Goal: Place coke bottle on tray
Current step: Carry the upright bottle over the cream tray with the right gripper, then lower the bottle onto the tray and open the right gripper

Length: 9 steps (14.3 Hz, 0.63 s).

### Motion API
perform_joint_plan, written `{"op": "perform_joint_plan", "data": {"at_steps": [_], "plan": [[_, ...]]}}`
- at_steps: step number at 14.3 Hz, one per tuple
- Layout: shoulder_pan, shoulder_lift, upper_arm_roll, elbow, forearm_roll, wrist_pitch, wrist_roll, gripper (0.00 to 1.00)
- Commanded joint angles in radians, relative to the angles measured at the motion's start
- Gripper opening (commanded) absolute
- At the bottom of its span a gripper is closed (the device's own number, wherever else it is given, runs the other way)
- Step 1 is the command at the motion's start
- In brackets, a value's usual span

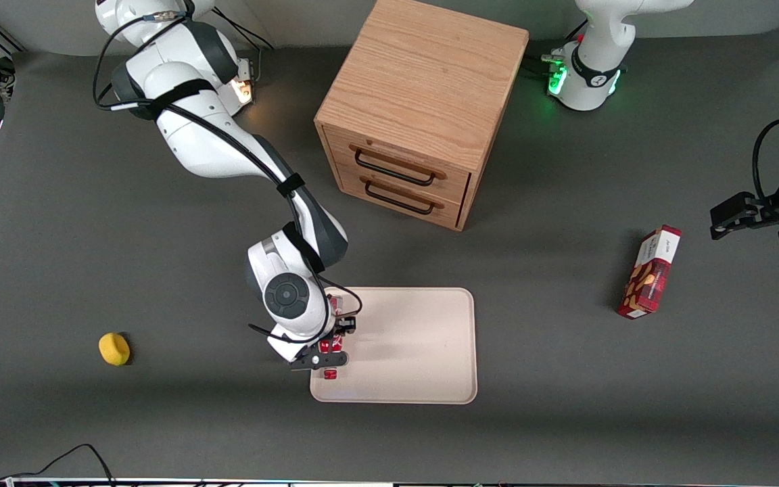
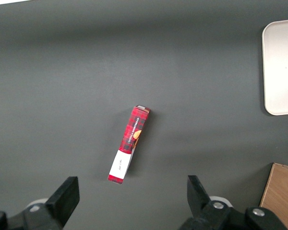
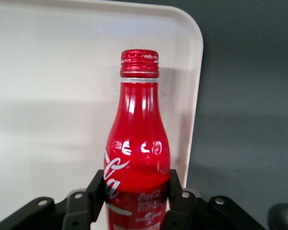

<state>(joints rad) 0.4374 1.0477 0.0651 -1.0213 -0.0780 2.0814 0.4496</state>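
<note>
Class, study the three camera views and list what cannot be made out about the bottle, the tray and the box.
1. Front view: most of the coke bottle is hidden by the arm and end effector over the tray.
2. Right wrist view: the bottle's base is cut off by the picture's edge, so contact with the tray cannot be told.
3. Left wrist view: the snack box print is too small to read.

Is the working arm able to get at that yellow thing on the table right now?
Probably not at once: its end effector is shut on the coke bottle over the tray. The yellow object lies in the open toward the working arm's end, nothing around it.
</note>
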Motion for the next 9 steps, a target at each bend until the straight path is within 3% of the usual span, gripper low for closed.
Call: {"op": "perform_joint_plan", "data": {"at_steps": [1, 5, 6, 7, 8, 9], "plan": [[0.001, 0.025, -0.004, 0.043, -0.008, 0.014, -0.022, 0.00], [0.003, 0.028, -0.004, 0.041, -0.009, 0.025, -0.014, 0.00], [0.001, 0.028, -0.004, 0.040, -0.009, 0.026, -0.014, 0.04], [0.000, 0.028, -0.004, 0.040, -0.008, 0.026, -0.014, 0.40], [0.004, 0.028, -0.004, 0.036, -0.009, 0.026, -0.008, 0.99], [0.003, 0.026, -0.004, 0.036, -0.009, 0.025, -0.008, 1.00]]}}
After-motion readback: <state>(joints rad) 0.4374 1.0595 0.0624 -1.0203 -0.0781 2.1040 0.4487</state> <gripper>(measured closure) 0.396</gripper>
